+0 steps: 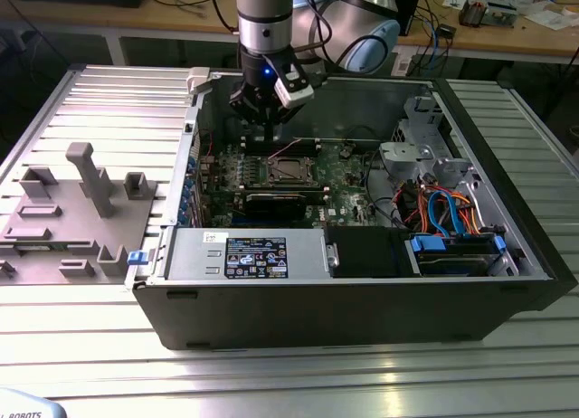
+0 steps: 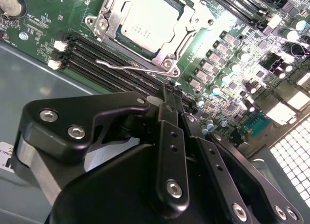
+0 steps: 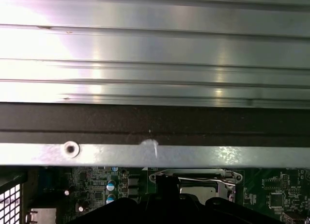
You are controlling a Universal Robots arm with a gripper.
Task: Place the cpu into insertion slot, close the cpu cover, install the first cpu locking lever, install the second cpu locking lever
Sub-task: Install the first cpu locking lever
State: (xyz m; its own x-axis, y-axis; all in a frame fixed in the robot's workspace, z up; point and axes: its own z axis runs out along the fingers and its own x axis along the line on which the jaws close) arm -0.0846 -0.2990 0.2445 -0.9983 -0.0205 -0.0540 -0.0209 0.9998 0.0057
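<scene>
Silvery cpu (image 2: 145,21) sitting flat in insertion slot (image 1: 288,171), cpu cover (image 2: 186,27) lying down around it. Gripper (image 2: 170,95) hanging just above, fingers pressed together, holding nothing. Thin wire locking lever (image 2: 131,66) standing raised at socket edge nearest fingertips.

A ribbed aluminium table (image 1: 81,346) gleams under overhead light, with a cluttered wooden workbench (image 1: 507,40) running behind it.

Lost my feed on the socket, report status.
Gripper above the motherboard, nothing held. Cpu seated in insertion slot, cpu cover down. One wire lever beside it. Nothing in the way.
</scene>
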